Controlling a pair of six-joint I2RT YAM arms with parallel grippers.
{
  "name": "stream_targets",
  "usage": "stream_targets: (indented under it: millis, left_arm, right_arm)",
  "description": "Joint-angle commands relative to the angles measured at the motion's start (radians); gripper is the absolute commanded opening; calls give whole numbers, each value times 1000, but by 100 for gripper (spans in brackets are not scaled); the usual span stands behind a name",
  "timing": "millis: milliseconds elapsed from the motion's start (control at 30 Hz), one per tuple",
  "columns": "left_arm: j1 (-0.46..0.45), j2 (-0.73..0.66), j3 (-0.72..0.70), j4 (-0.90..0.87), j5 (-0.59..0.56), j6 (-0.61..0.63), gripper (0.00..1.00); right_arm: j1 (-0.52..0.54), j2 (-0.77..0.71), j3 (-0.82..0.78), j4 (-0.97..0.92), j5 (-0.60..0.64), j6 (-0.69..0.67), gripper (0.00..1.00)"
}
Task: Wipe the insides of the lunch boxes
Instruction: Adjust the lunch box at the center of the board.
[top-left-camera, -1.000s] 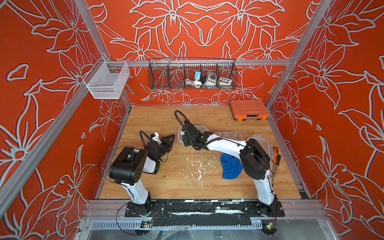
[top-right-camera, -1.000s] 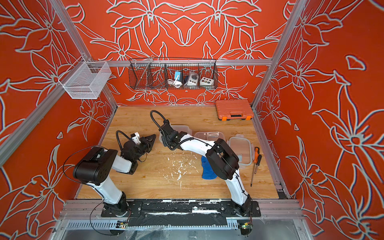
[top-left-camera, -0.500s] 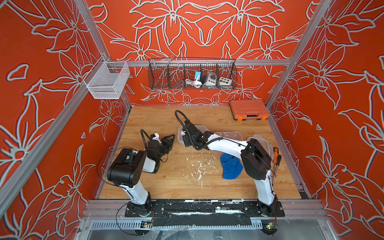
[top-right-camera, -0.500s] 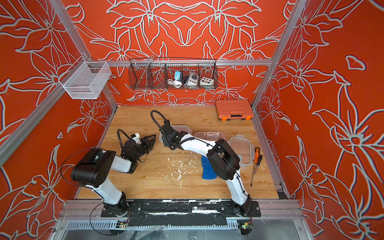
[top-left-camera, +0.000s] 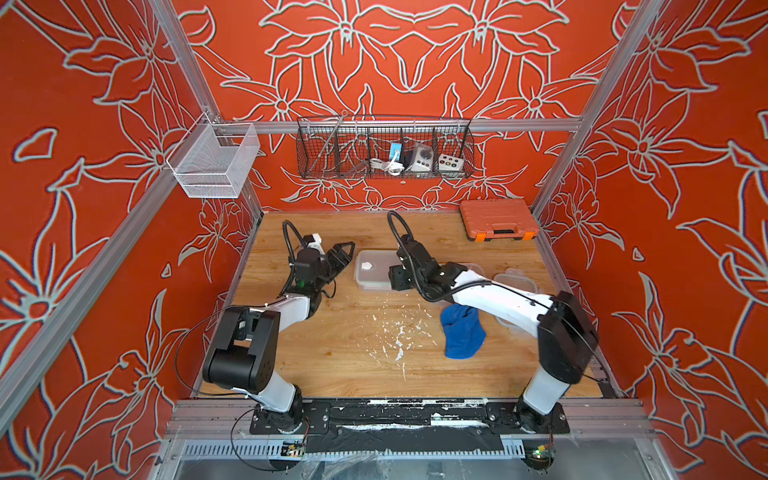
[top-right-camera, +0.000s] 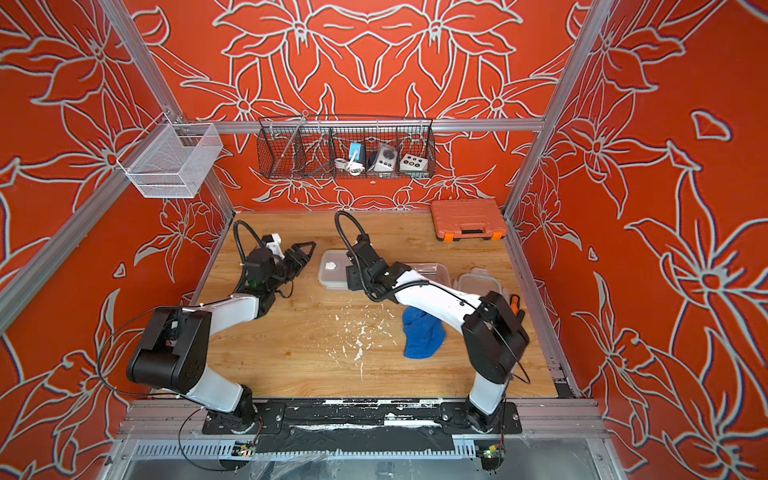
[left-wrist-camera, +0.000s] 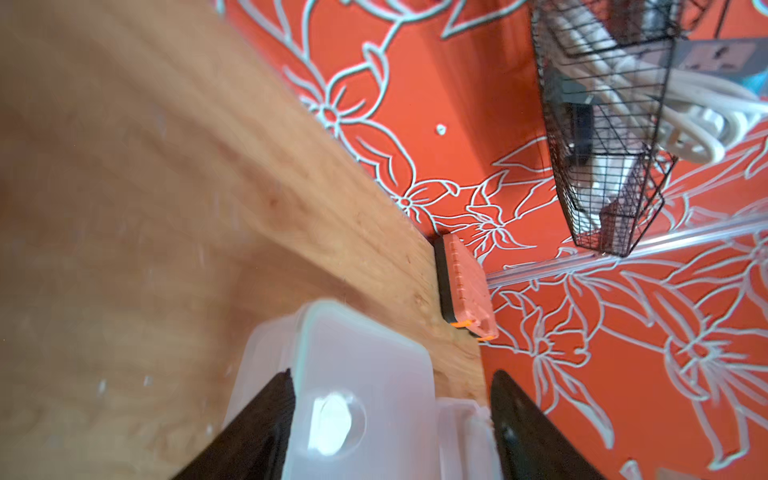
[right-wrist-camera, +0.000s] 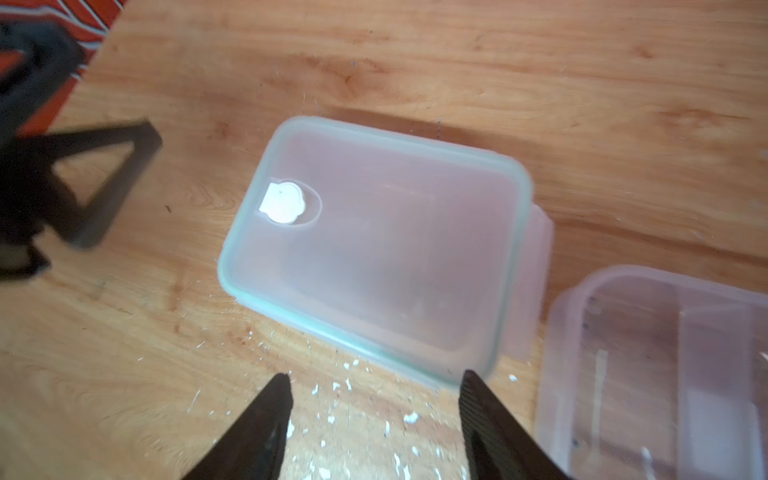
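Observation:
One lunch box (top-left-camera: 374, 269) (right-wrist-camera: 374, 257) sits mid-table with its lid on; the lid has a white tab (right-wrist-camera: 282, 203). A second lunch box (right-wrist-camera: 665, 374) (top-right-camera: 432, 270) stands open just to its right, divided inside and half hidden by my right arm in both top views. My left gripper (top-left-camera: 344, 254) (left-wrist-camera: 392, 382) is open just left of the lidded box, aimed at its short end and apart from it. My right gripper (right-wrist-camera: 376, 380) is open above the crumbs at that box's near edge, holding nothing.
A blue cloth (top-left-camera: 461, 330) lies crumpled under my right arm, with white crumbs (top-left-camera: 399, 332) scattered left of it. A clear lid (top-left-camera: 515, 282) lies at the right. An orange tool case (top-left-camera: 498, 220) sits at the back right, with wire baskets (top-left-camera: 384, 149) on the wall.
Both grippers have opened wide. The right gripper has drawn back to the right off the lidded box, baring its lid. The left gripper has shifted slightly toward the back.

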Motion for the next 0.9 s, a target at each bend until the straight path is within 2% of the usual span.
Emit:
stream_targets:
  millis: [0, 167, 367, 533, 700, 867]
  left_arm:
    - [1, 65, 157, -268, 50, 305, 73]
    - [-1, 223, 353, -418, 118, 514, 74]
    - [-7, 365, 500, -536, 130, 697, 74]
    - [-7, 420, 527, -497, 153, 742, 74]
    - [-13, 483, 555, -465, 246, 730, 73]
    - [-33, 476, 525, -439, 234, 745, 71]
  right_arm:
    - [-25, -63, -112, 16, -34, 93, 67]
    - [-72, -119, -222, 64, -90, 149, 68]
    - [-85, -68, -213, 99, -160, 160, 70]
    - [-89, -23, -231, 178, -195, 195, 71]
    - [-98, 38, -227, 242, -217, 217, 71]
    - [-110, 77, -201, 231, -229, 205, 72]
